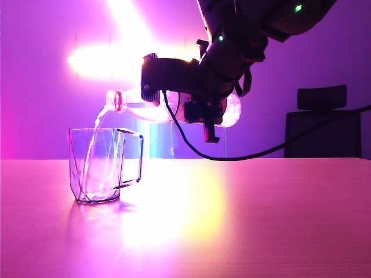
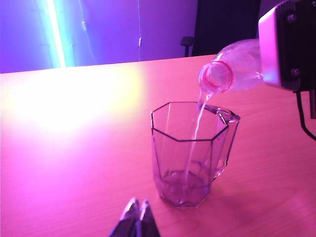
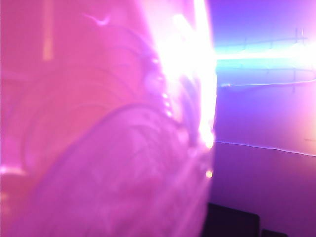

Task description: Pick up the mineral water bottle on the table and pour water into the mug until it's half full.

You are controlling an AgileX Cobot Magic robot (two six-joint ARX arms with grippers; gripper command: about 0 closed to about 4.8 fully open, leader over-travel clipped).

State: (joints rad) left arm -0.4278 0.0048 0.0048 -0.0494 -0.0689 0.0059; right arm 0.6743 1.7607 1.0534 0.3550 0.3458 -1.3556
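Your right gripper (image 1: 200,110) is clamped around the mineral water bottle (image 1: 174,107), tipped nearly level, its mouth just above the mug (image 1: 101,165) rim. Keep the tilt steady; the water is low. Your left gripper (image 2: 137,217), near the mug, is closed, empty. One bottle, one mug on the table (image 1: 261,220).

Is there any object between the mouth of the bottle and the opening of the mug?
Nothing visible does. The right gripper holds the mineral water bottle tilted above the mug, and the water stream falls straight into it. The shut left gripper is apart.
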